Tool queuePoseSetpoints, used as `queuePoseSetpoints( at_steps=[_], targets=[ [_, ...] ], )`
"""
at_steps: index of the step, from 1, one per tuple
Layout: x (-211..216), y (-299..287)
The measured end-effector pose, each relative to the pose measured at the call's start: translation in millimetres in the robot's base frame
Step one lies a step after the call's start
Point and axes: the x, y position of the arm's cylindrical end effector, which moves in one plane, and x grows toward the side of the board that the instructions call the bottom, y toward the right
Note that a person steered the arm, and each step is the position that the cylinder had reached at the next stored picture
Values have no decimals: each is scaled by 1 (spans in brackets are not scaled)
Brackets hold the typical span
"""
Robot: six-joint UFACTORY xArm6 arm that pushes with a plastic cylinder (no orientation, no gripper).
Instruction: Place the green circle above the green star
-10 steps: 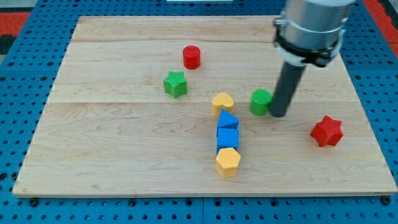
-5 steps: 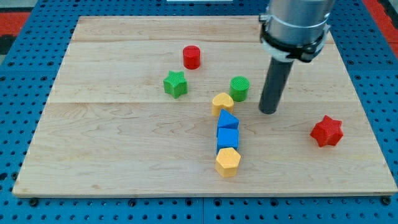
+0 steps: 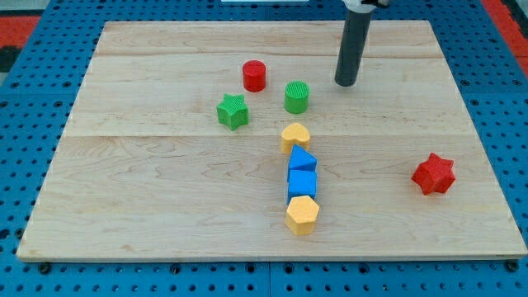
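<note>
My tip, a bare rod with no pincer to open or close, stands clear to the far right of the green circle, placed to push it leftward, since it sits right of the green star beside the red cylinder.

The arm above the dark rod is cut off by the view's top edge, so most of it goes unseen. The blue pegboard around the desk runs off every edge. The yellow hexagon hides the lower edge of the blue cube behind it.
</note>
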Motion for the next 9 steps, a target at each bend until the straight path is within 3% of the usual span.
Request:
queuePoseSetpoints(
  at_steps=[1,2,5,6,7,9],
  targets=[
    [32,-8],
    [35,-45],
    [-10,-120],
    [-34,-93],
    [-66,-105],
    [-91,-83]
  ],
)
